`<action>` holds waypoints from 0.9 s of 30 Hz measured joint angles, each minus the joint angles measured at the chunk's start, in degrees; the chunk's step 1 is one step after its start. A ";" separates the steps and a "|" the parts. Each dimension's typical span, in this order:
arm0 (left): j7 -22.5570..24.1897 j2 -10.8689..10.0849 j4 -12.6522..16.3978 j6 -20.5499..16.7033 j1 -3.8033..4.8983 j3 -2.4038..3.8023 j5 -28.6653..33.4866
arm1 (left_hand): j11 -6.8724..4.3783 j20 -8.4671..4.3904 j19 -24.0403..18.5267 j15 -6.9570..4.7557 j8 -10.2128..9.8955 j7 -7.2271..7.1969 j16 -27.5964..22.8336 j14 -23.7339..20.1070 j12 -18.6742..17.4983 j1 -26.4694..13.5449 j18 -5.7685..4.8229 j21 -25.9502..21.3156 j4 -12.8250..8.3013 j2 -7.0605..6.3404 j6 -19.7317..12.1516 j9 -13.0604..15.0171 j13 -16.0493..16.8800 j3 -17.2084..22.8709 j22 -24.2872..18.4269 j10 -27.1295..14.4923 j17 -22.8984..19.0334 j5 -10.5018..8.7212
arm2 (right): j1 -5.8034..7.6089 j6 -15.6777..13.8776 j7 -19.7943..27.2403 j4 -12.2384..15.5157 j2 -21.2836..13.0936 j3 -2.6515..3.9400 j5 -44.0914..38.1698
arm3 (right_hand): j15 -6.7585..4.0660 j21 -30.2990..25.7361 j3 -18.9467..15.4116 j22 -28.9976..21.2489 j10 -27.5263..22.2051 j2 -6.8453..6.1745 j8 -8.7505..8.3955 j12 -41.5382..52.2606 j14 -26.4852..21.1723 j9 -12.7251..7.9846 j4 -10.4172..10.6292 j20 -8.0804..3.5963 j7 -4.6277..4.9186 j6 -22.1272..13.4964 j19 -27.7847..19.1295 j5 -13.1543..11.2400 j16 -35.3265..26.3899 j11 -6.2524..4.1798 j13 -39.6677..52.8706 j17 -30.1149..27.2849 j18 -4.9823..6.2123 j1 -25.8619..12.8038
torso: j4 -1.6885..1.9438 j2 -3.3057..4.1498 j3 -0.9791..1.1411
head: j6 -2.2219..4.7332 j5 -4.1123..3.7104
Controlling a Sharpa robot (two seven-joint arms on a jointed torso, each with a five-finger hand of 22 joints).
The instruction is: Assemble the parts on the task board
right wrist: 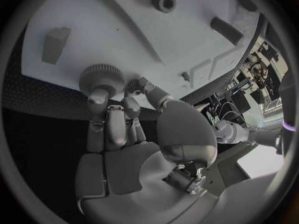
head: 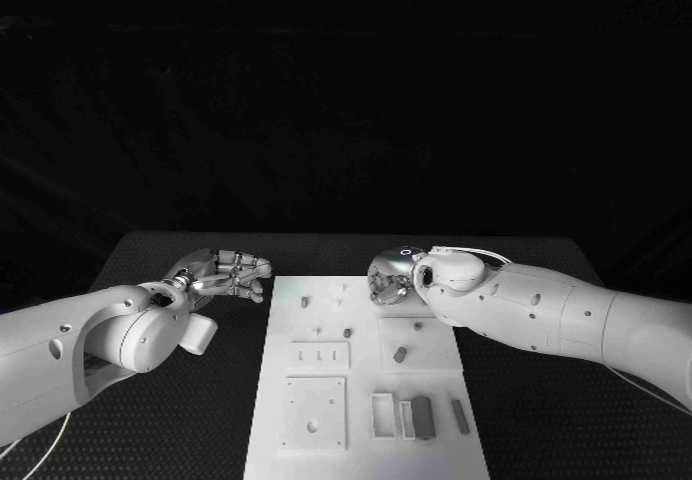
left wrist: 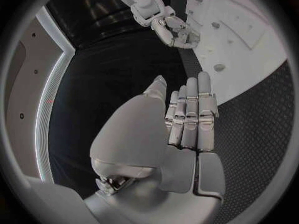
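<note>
Nearest cam, head view: task board (head: 364,400), white plate running down mid table (head: 188,420), w/ raised square plates on its L half and slotted holders at near R. Small grey parts on it: peg (head: 304,299) at far L of board, another (head: 348,332) near centre, a block (head: 400,354) just R of that, long bars (head: 423,416) lying beside near-R holders. L to R: left hand (head: 219,274) sits off board's far-L corner, over black table, not touching board; left wrist view has its fingers (left wrist: 193,115) straight, side by side, nothing held, so released. Right hand (head: 389,278) over board's far edge, R of centre; right wrist view shows its fingertips (right wrist: 99,97) closed on a round knurled knob-like part (right wrist: 101,77) at board's edge, so grasping that. Bar a larger toothed wheel right at right hand's fingertips, other parts lie apart from both hands.
</note>
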 measured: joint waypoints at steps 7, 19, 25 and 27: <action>-0.03 -0.11 0.04 0.00 0.00 0.00 -0.01 | -0.01 0.00 0.00 0.00 0.00 0.00 -0.21 0.00 0.00 -0.22 0.00 0.00 0.00 -0.22 0.00 -0.05 0.00 0.00 -0.01 0.00 0.07 0.00 | -0.29 -1.64 -0.85 2.09 -0.72 0.78 -0.74 | -0.24 0.00 0.00 0.00 0.41 0.00 -0.21 0.00 0.40 -0.01 0.00 -0.20 -0.22 0.39 0.21 0.00 0.00 0.00 0.12 0.26 0.07 0.00 | 0.00 0.05 -0.03 | 0.24 0.04; -0.09 -0.11 0.09 0.00 0.01 0.00 -0.03 | -0.03 0.01 0.00 0.00 0.00 0.00 -0.22 0.00 0.00 -0.22 0.00 0.00 0.15 -0.22 0.00 -0.05 0.00 0.17 0.06 0.00 0.15 0.00 | 0.10 -5.14 -2.80 3.46 0.86 2.80 -3.85 | -0.42 0.00 -0.33 0.00 0.83 -0.02 -0.03 0.00 0.60 0.00 0.01 -0.24 -0.50 0.72 0.43 -0.01 0.22 -0.41 0.12 0.37 0.07 0.00 | 0.05 0.16 -0.08 | 0.60 0.09; -0.11 -0.09 0.10 0.00 0.01 0.00 -0.03 | -0.05 0.01 0.00 0.00 0.00 0.00 -0.22 0.00 0.00 -0.22 0.00 0.00 0.01 -0.22 0.00 -0.05 0.00 0.31 0.11 -0.02 0.22 0.00 | 0.10 -6.79 -3.84 3.00 2.81 2.79 -5.78 | -0.36 -0.01 -0.34 0.00 1.13 -0.02 -0.03 0.00 0.70 0.00 0.00 -0.41 -0.55 0.95 0.62 -0.01 0.23 -0.30 0.11 0.37 0.07 -0.01 | 0.07 0.20 -0.10 | 0.65 0.09; -0.12 0.00 0.08 0.00 0.02 0.00 -0.04 | -0.02 0.01 0.00 0.00 0.00 0.00 -0.22 0.00 0.00 -0.22 0.00 0.00 0.01 -0.22 0.00 -0.05 0.00 0.31 0.11 0.01 0.22 0.00 | 0.10 -7.10 -4.09 2.54 3.76 2.76 -6.22 | -0.36 -0.01 -0.34 0.00 1.13 -0.03 -0.03 0.00 0.71 0.00 0.00 -0.41 -0.60 1.02 0.62 -0.01 0.22 -0.30 0.11 0.37 0.07 -0.01 | 0.08 0.23 -0.10 | 0.65 0.09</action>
